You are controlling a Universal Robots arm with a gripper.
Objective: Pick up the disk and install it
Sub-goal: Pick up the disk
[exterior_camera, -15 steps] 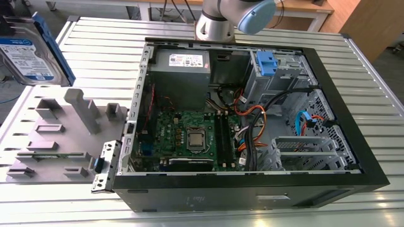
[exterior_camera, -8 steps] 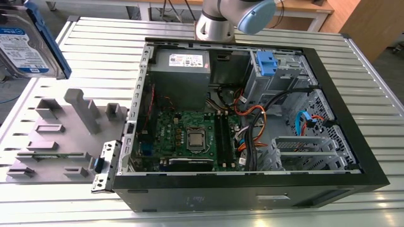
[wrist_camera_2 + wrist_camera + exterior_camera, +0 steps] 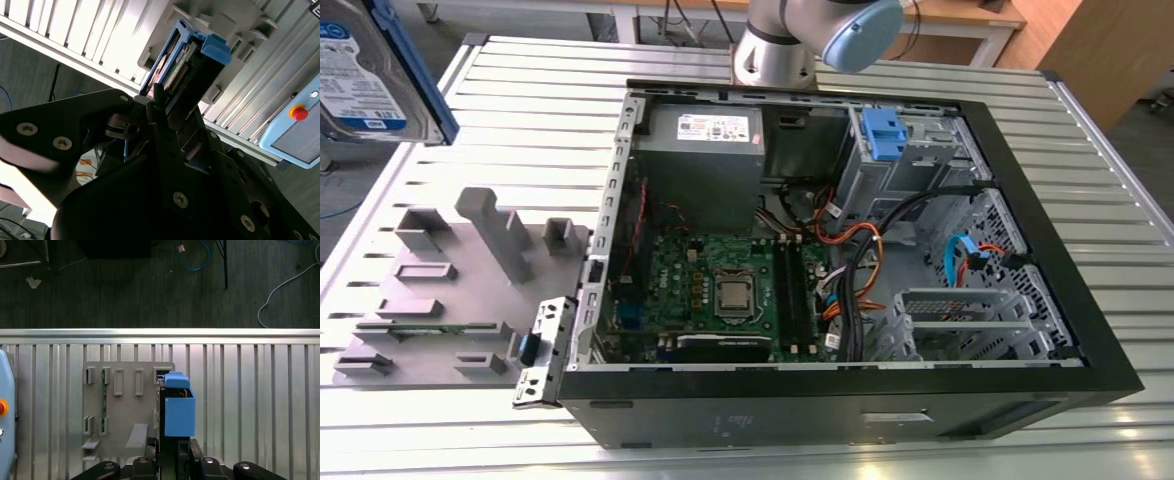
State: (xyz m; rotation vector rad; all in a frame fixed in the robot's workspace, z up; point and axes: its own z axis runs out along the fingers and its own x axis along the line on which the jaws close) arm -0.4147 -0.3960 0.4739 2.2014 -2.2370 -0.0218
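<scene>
The disk (image 3: 367,70) hangs in the air at the exterior view's upper left, its white-and-blue label facing the camera and a blue rail along its edge. In the first wrist view the disk (image 3: 178,407) is seen edge-on, with its blue side rail above the grey fixture plate (image 3: 125,405). My gripper (image 3: 175,452) is shut on the disk's upper end. In the second wrist view the black fingers (image 3: 160,107) clamp the disk (image 3: 187,65), whose blue rails and connector end point away from me.
An open black computer case (image 3: 1107,340) lies on the slatted metal table (image 3: 534,110), with a motherboard, cables and a grey drive cage with a blue tab (image 3: 887,135). The grey fixture plate (image 3: 440,290) sits beside the case. A pendant with a red button (image 3: 299,113) lies nearby.
</scene>
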